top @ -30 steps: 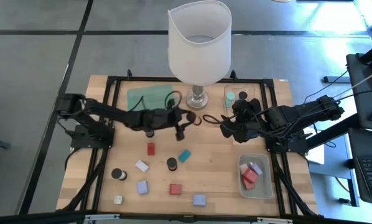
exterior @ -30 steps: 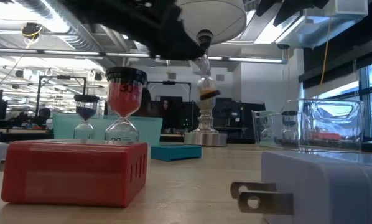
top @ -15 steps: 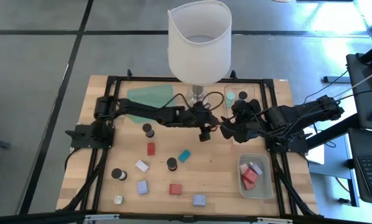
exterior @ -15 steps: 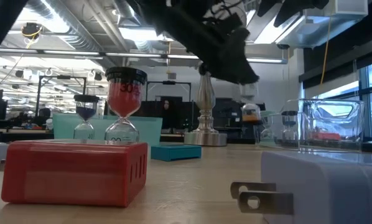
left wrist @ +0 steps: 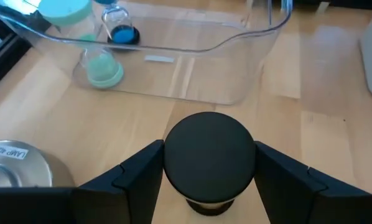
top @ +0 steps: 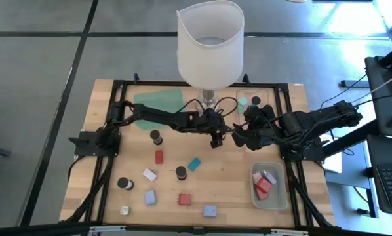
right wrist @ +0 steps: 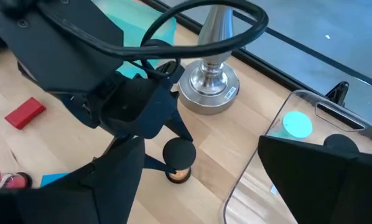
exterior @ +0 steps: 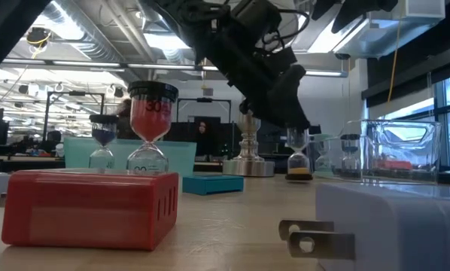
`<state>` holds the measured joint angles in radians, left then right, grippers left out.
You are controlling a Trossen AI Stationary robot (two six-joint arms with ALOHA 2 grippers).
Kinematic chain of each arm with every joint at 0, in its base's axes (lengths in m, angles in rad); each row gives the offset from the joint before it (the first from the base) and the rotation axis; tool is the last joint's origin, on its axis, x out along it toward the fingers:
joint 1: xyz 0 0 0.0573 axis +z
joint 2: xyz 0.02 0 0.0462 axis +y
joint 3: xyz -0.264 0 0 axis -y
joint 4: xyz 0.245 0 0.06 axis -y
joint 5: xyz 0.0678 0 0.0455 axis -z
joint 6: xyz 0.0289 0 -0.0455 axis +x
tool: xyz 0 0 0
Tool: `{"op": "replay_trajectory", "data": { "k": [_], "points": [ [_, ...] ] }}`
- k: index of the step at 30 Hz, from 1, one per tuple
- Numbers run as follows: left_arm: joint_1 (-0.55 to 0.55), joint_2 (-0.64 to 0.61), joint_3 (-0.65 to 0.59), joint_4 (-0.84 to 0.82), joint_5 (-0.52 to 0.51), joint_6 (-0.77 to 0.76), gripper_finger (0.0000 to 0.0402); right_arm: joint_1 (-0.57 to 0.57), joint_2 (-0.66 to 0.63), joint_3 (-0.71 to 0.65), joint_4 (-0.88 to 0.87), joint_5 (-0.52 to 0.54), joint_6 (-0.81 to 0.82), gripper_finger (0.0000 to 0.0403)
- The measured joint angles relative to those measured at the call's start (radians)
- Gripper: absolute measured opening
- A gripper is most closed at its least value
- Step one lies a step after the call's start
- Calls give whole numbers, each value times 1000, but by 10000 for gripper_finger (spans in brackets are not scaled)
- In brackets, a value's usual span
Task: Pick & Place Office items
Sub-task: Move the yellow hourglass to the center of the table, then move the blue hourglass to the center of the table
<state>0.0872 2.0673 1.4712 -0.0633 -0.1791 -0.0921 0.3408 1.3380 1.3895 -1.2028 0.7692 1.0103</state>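
Observation:
A small sand timer (exterior: pixel 296 156) with a black cap and orange sand stands on the table just right of the lamp base (top: pixel 209 101), between the fingers of my left gripper (top: pixel 215 139), which is shut on it. My right gripper (top: pixel 238 136) hangs open close beside it, toward the table's right, with nothing between its fingers. A clear tray (left wrist: pixel 192 46) beyond the timer holds a teal-capped timer (top: pixel 243 101) and a dark-capped one (top: pixel 255 101). Several blocks and timers lie loose on the near half of the table, among them a red block (top: pixel 159 157) and a teal block (top: pixel 194 164). My left gripper pinches the timer's black top cap (left wrist: pixel 173 163) between its two fingers, one on each side. The fingers come slanting down from the table's left. The timer stands upright with its base (exterior: pixel 298 175) on the table.
The big white-shaded lamp (top: pixel 209 46) stands at the far middle, with a green mat (top: pixel 153 101) to its left. A grey bin at the near right holds red and pink pieces. In the low view, a red block (exterior: pixel 89 207) and a white plug (exterior: pixel 390 226) lie close.
My left gripper has gone toward the table's right edge and down, past the lamp base, carrying the sand timer. The timer hung lifted and tilted a second ago; now it stands upright on the table near the clear tray.

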Motion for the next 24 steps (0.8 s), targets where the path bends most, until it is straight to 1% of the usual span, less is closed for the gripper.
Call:
{"op": "replay_trajectory", "data": {
  "k": [8,18,21,24],
  "points": [
    [-2,0,0,0,10,-1,228,0,0,0,0,0,3,318],
    [-2,-25,0,-10,27,-44,276,0,0,0,0,0,2,318],
    [-2,-59,0,-36,26,-43,283,0,0,0,-1,0,-1,318],
    [-2,-128,0,-92,26,-24,281,0,0,0,-1,0,-1,318]
  ]
}}
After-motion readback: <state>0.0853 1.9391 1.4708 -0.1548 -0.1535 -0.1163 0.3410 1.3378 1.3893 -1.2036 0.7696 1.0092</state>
